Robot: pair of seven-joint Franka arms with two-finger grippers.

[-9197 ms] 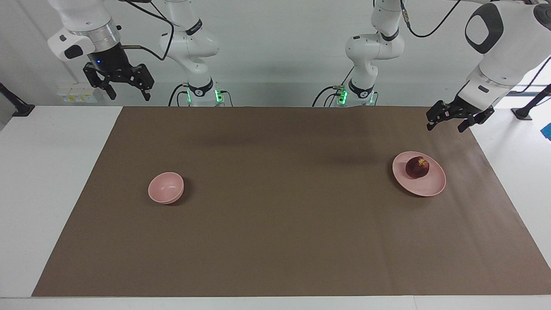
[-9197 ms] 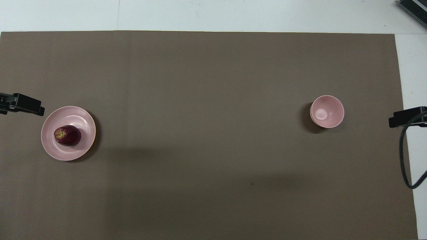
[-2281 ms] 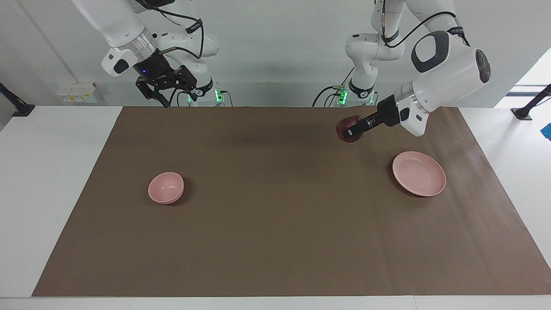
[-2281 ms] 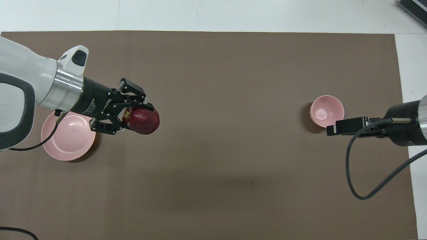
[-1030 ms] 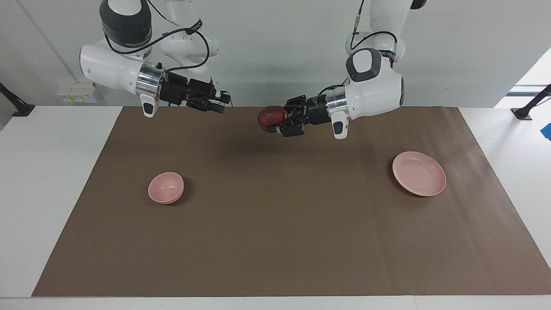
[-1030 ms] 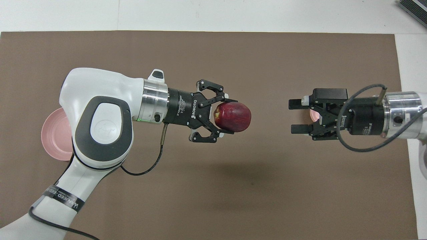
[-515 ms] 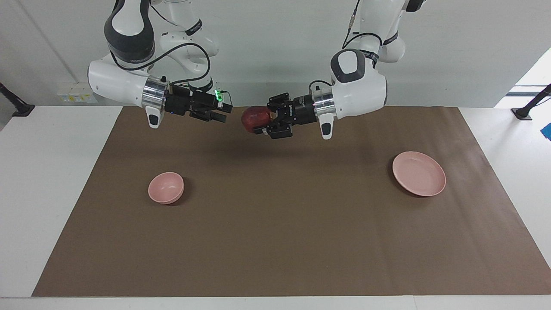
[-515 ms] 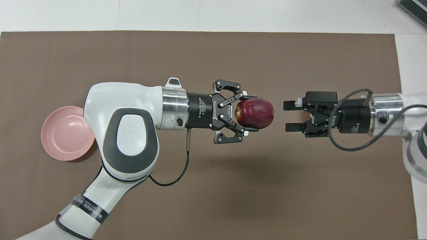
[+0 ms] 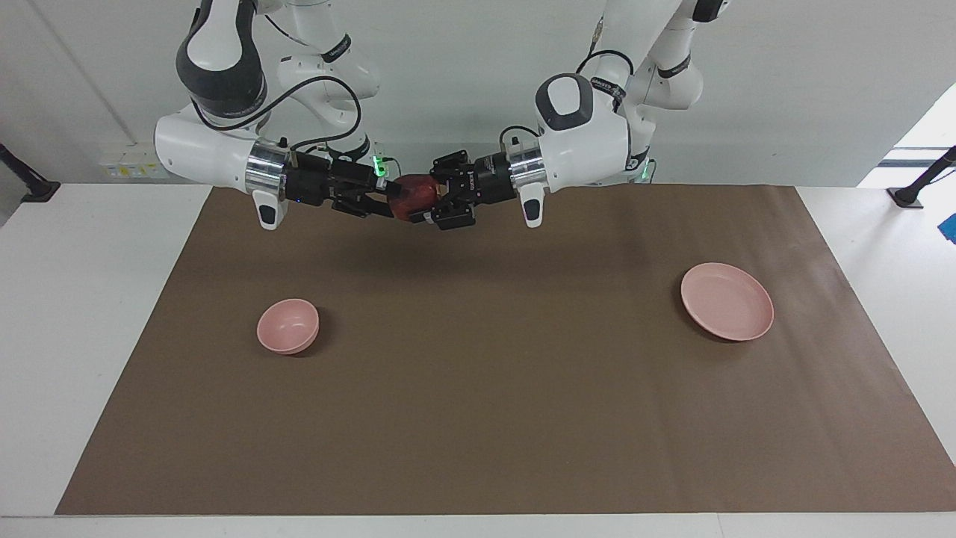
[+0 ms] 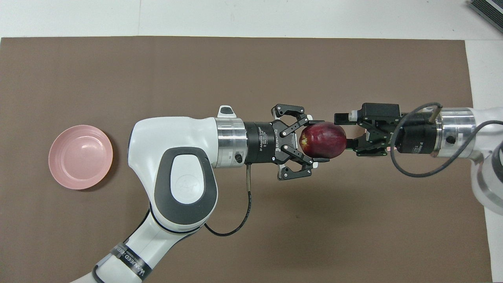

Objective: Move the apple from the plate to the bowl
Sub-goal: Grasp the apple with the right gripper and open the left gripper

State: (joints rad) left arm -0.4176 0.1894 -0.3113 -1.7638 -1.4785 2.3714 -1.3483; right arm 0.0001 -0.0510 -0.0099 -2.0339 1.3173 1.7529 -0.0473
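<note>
I've got the small round dark red apple (image 10: 323,140) lying sideways in my left gripper (image 10: 314,139), up over the brown mat. The flat pale pink plate (image 9: 727,301) sits bare; the deep little pink bowl (image 9: 287,326) rests upright, well apart.

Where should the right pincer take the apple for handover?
The free rounded end of the apple, approached level from the right arm's end of the table: the left pincer is shut on its remaining half, over the mat. The open right pincer sits at that free end.
</note>
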